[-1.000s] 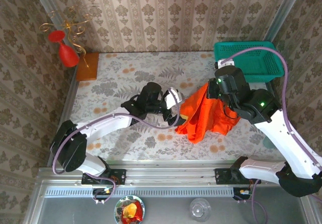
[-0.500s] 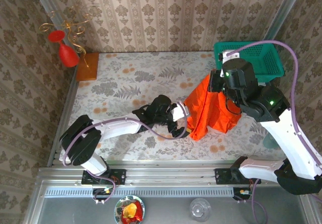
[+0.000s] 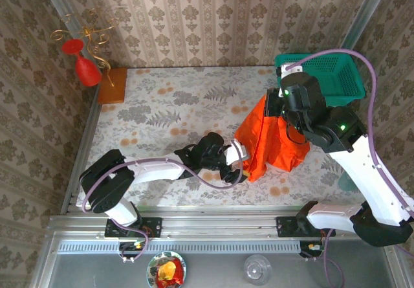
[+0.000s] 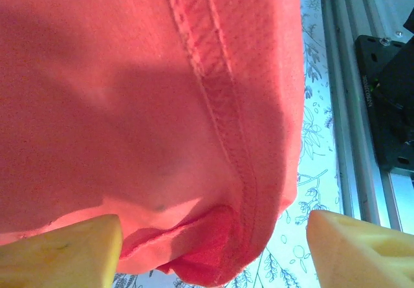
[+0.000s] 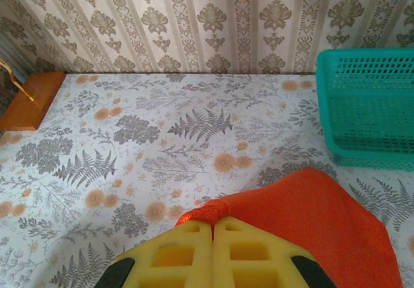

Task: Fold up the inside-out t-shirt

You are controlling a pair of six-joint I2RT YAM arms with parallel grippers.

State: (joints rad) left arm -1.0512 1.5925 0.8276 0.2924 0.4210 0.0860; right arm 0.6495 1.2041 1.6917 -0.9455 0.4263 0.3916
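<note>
Fingers of the left arm [image 4: 65,252] stand spread, the hanging bottom corner of the bright orange cloth t-shirt [image 3: 259,147] between them. Right fingers [image 5: 184,255], pressed together, pinch its top above the worktop [image 3: 162,100].

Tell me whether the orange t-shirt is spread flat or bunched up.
Bunched up: the t-shirt hangs in loose folds from the shut right gripper, which pinches one edge of it; it is not laid flat.

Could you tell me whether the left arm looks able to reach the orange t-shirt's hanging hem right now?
Probably yes: the left end effector sits open at the lower hem of the t-shirt, nothing between them, while the right end effector holds it up.
</note>
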